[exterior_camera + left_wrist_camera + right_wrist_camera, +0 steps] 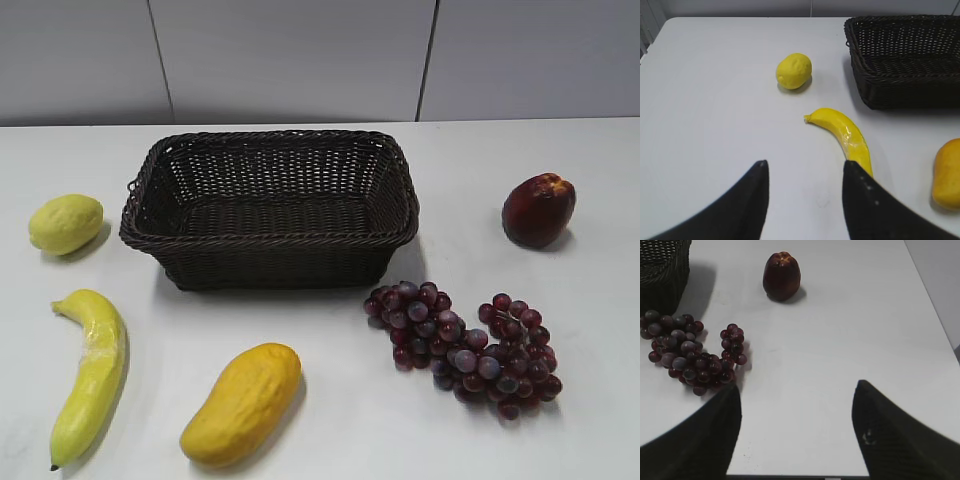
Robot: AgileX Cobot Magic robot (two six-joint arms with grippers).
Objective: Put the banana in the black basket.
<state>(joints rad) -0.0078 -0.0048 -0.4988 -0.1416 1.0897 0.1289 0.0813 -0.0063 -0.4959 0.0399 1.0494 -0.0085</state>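
Observation:
The banana (91, 375), long, curved and yellow-green with a whitish patch, lies on the white table at the front left. It also shows in the left wrist view (846, 136). The black basket (270, 246), woven and empty, stands at the table's middle back; its corner shows in the left wrist view (905, 82). My left gripper (805, 165) is open and empty above the table, its right finger just over the banana's near end. My right gripper (797, 390) is open and empty over bare table. Neither gripper shows in the exterior view.
A pale-yellow lemon (65, 223) lies left of the basket. An orange-yellow mango (242, 403) lies right of the banana. A bunch of purple grapes (465, 345) and a dark red apple-like fruit (538, 209) lie on the right. The table edge runs close below the right gripper.

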